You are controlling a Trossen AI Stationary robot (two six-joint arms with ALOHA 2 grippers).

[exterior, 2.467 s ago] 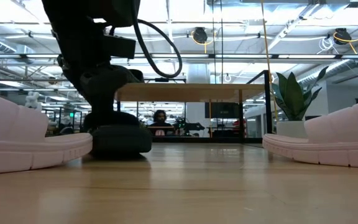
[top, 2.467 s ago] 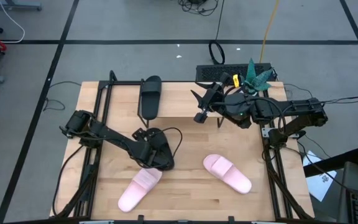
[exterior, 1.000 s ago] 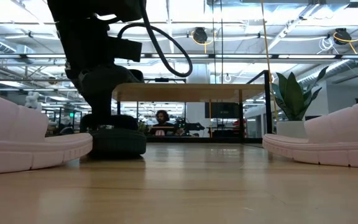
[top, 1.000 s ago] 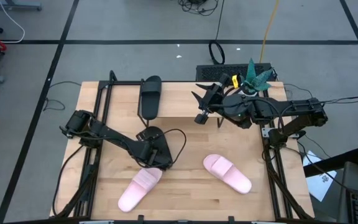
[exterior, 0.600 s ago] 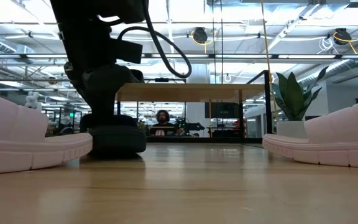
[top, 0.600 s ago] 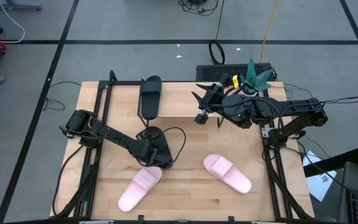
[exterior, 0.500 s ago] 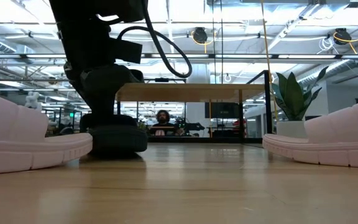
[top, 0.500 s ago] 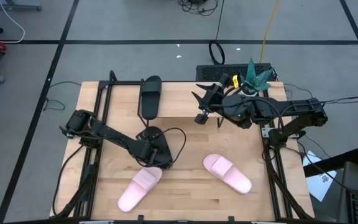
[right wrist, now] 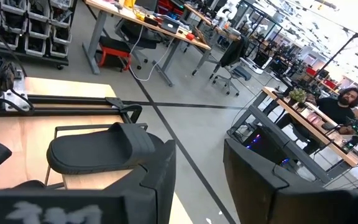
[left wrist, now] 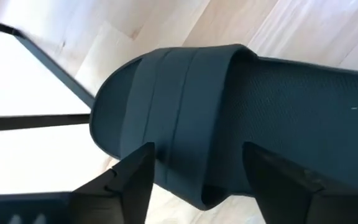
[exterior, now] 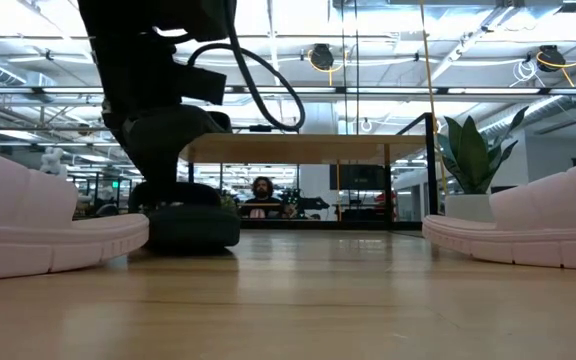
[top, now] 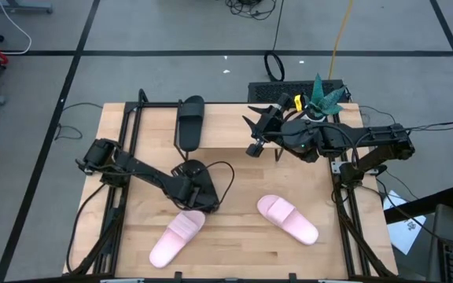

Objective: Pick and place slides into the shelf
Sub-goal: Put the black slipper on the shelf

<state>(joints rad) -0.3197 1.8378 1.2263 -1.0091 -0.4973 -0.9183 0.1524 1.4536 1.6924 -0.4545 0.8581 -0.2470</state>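
Observation:
One black slide (left wrist: 260, 99) lies sole down on the table, left of centre, and shows in the low view (exterior: 183, 228). My left gripper (left wrist: 197, 186) is low over it and open, one finger on each side of its broad strap. The other black slide (top: 189, 122) lies on the shelf (top: 156, 130) at the table's far side, also seen in the right wrist view (right wrist: 98, 152). Two pink slides (top: 178, 238) (top: 288, 218) lie on the near half of the table. My right gripper (top: 252, 135) hovers open above the shelf's middle. My left gripper comes at the black slide from above, pointing down, with its fingers (left wrist: 135, 180) on either side of the strap (left wrist: 185, 124), close to the strap's two edges. Whether they touch it I cannot tell. The slide lies flat on the table.
A potted plant (top: 325, 94) and a black box (top: 289, 90) stand beyond the shelf's right end. The shelf's thin black legs (top: 140, 102) stand at the far left. Bare tabletop lies between the two pink slides. A person sits far off in the room (exterior: 259, 190).

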